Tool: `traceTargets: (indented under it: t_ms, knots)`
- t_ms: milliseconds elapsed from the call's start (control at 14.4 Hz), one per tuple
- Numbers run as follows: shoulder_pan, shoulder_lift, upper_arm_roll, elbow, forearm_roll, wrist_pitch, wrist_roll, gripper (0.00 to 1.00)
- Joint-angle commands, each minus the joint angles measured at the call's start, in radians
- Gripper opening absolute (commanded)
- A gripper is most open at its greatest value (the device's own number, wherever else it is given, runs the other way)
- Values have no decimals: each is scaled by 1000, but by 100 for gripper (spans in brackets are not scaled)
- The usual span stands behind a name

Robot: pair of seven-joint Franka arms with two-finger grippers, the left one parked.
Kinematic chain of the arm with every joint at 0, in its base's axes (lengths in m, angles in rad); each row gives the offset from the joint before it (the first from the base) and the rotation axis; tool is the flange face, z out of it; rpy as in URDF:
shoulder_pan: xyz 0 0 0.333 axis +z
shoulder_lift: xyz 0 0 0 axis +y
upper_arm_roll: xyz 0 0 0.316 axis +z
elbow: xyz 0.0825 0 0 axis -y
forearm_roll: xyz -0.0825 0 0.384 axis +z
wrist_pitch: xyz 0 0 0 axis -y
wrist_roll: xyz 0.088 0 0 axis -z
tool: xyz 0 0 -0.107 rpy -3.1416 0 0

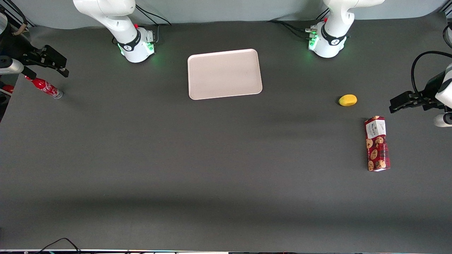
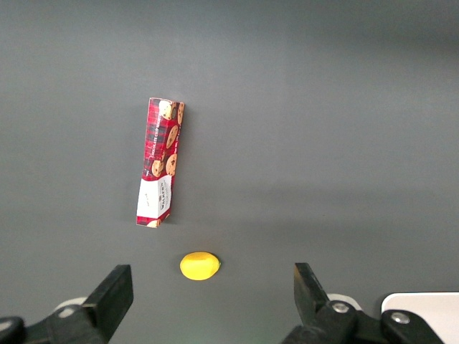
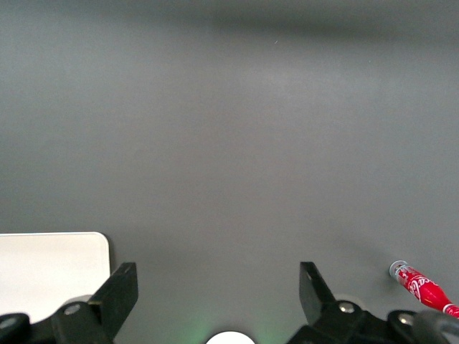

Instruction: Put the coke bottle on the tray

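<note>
While idle: end effector [image 3: 215, 287] hovered spread beside the coke bottle [image 1: 44, 87], gripping nothing.
Bottle: lay on the surface [image 1: 212, 158], well apart from the tray [image 1: 224, 73].
Handling: probably light, rigid, slippery; grasp mid-body.

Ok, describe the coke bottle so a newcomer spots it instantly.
Start at the pale tray, then look toward the working arm's end of the table. Beside the open gripper lies the coke bottle: small, slim, red with a silvery base, unlike the longer cookie box.
</note>
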Motion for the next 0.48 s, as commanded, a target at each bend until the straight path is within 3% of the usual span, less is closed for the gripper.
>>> traceTargets:
  t_ms: [0,415]
  knots:
    - [3,5,6,28,11,-47,25,100]
    - [3,-3,-9,33,0,-53,5,100]
